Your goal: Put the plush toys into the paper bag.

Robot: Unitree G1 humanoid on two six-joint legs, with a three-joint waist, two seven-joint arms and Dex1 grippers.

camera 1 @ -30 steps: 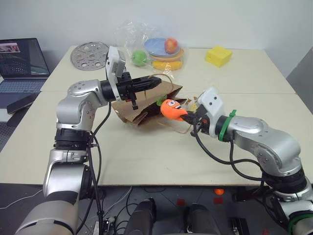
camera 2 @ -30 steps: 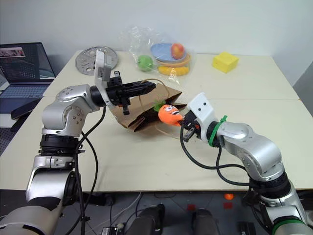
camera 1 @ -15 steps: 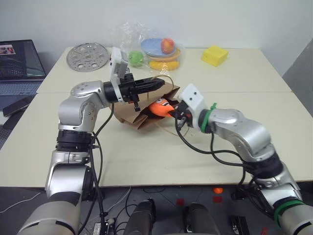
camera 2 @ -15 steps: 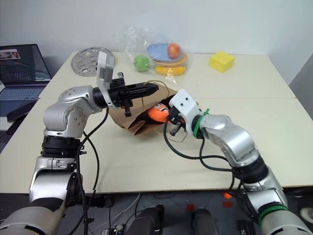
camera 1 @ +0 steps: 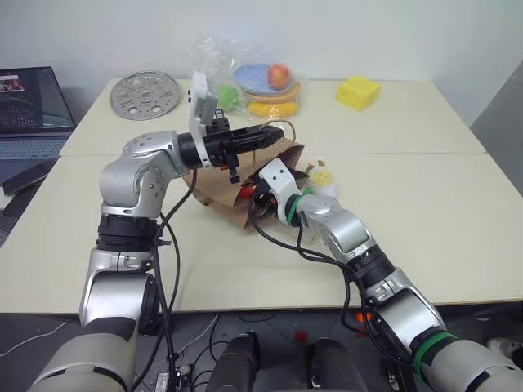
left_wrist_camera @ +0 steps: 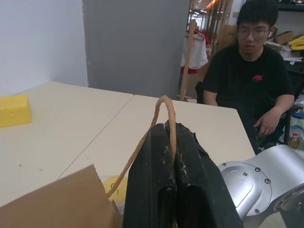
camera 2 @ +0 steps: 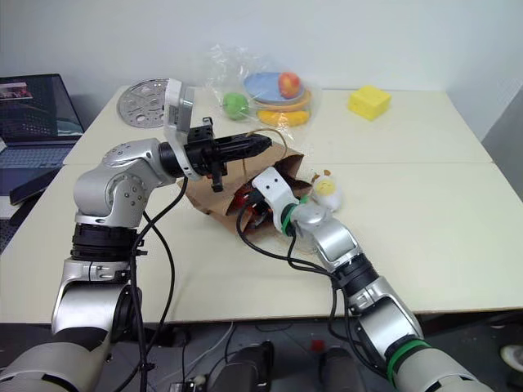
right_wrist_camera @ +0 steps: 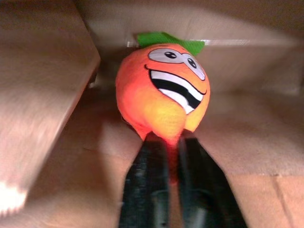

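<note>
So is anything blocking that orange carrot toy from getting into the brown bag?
Nothing visible. The left gripper pinches the handle, holding the paper bag open, and the right gripper already has the carrot plush inside, brown paper on every side.

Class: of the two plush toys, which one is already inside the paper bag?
The orange carrot toy, pinched by the right gripper inside the paper bag; the white-and-yellow egg toy lies outside it.

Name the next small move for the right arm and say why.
Probably open the right pincer fully and back out. The carrot already sits inside the bag, its tip between the fingers, while the left pincer holds the handle up. The egg toy waits outside on the table.
</note>
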